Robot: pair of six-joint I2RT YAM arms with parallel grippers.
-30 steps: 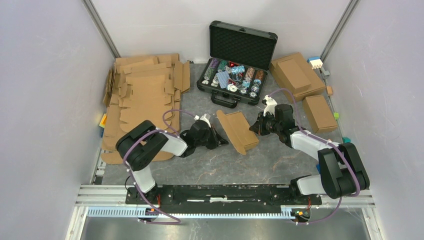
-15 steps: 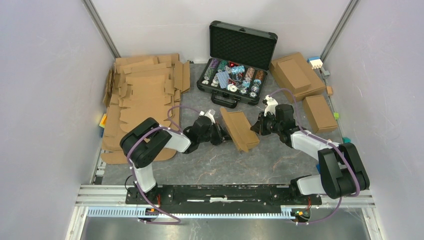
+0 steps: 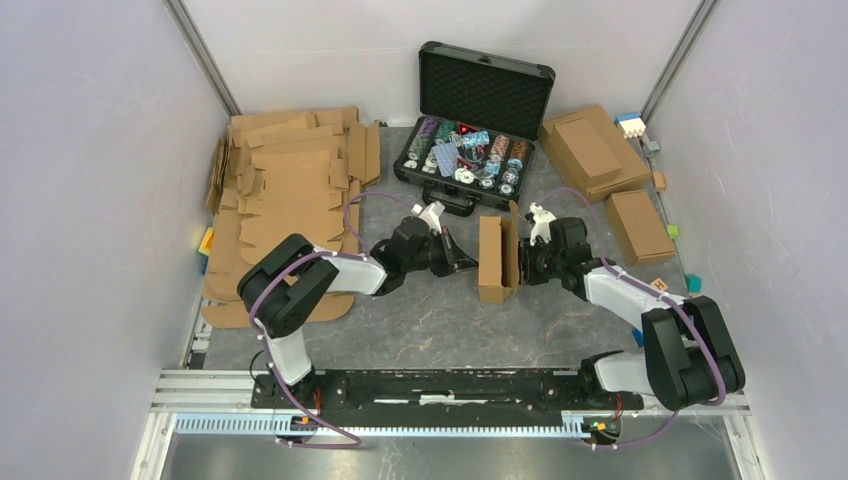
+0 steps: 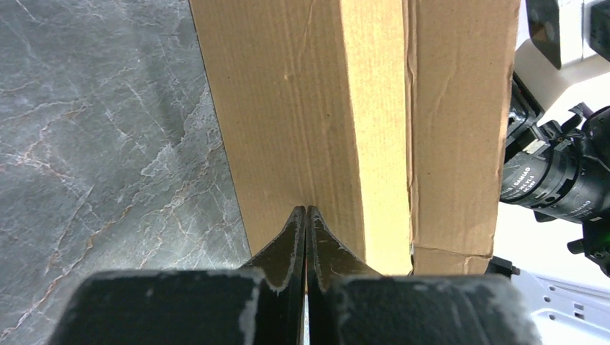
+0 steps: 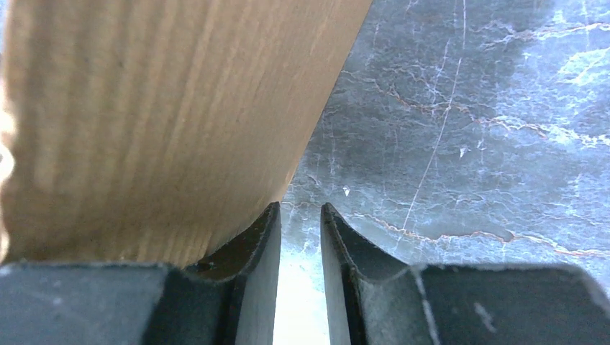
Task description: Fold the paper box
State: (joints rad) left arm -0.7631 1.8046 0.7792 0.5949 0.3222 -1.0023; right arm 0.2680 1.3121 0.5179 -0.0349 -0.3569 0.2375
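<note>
- The box (image 3: 497, 258) was seen on the table (image 3: 420, 320) between the two claws. It appeared to be stood up on one long edge, with its length running away from the arm bases.
- The left claw (image 3: 466, 265) was fully closed. Its fingers (image 4: 286, 248) were pressed flat together, and nothing was caught between them.
- The closed tips were set against the brown wall of the box, straight ahead of the left claw.
- In the left wrist view, a crease and a lighter panel were seen just right of those tips.
- The right claw (image 3: 524, 264) was placed at the opposite side of the box, facing the left claw across it.
- The right claw's fingers (image 5: 248, 273) were parted only by a narrow gap. Bare table was seen through the gap, and nothing was gripped.
- In the right wrist view, the box filled the area above and left of the right claw. Its lower edge met the outer face of the left-hand finger.
- The dark body of the right arm (image 4: 554, 172) was seen past the box from the left claw's camera.
- An open black case (image 3: 478, 125) was lying beyond both claws, towards the far wall.
- A pile of flat blanks (image 3: 290, 190) was spread well to the left of the left claw.
- Two closed cartons (image 3: 590, 150) were set beyond and to the right of the right claw.
</note>
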